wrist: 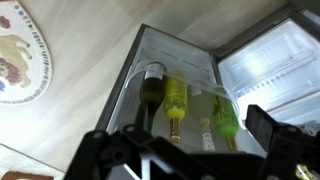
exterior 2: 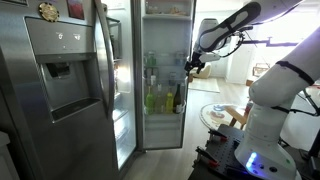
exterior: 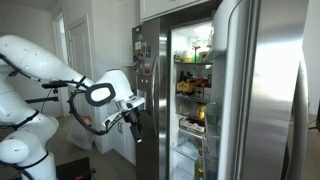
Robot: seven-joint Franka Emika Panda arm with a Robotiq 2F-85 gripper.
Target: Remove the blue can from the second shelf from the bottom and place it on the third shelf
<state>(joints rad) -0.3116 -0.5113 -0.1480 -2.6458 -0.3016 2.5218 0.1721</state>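
The fridge stands with a door swung open, and its lit shelves (exterior: 193, 98) show in both exterior views. I cannot make out the blue can in any view. My gripper (exterior: 131, 119) hangs open in front of the fridge, outside the compartment, also seen as the gripper (exterior 2: 190, 66) at the right edge of the opening. In the wrist view the gripper (wrist: 186, 150) is open with nothing between its dark fingers (wrist: 272, 128). Beyond them stands a row of bottles: a dark bottle (wrist: 152, 95), a yellow bottle (wrist: 176, 100), a clear bottle (wrist: 205, 130) and a green bottle (wrist: 225, 118).
The open steel door (exterior: 262, 90) stands close on one side of the opening. A second steel door with an ice dispenser (exterior 2: 62, 80) flanks the compartment. Bottles (exterior 2: 163, 99) fill a middle shelf. The robot base (exterior 2: 262, 130) stands beside the fridge.
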